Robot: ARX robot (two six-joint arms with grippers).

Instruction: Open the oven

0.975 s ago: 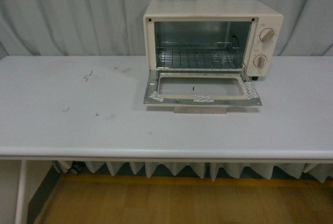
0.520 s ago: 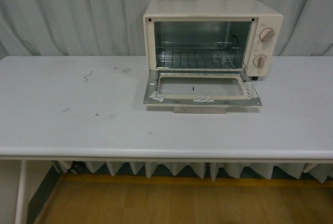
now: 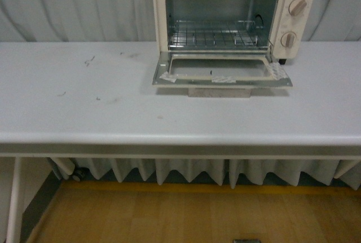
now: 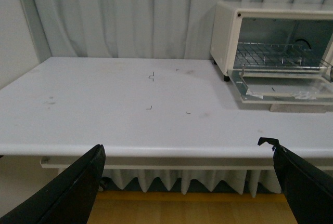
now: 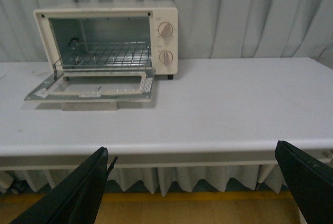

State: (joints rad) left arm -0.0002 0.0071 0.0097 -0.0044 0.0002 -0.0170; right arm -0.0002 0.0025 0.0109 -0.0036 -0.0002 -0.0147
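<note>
Soft, even, cool light is spread across all three views, apparently from overhead. A faint shadow is cast beneath the table (image 3: 180,141) edge. The front view is slightly blurred, so fine detail is lost. Mild glare is seen on the tabletop. The near gripper fingers (image 4: 62,193) are rendered dark and unsharp.

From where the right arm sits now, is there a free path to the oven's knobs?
Probably yes: the table between the open right gripper and the oven knobs is bare, and the dropped door lies beside that path.
</note>
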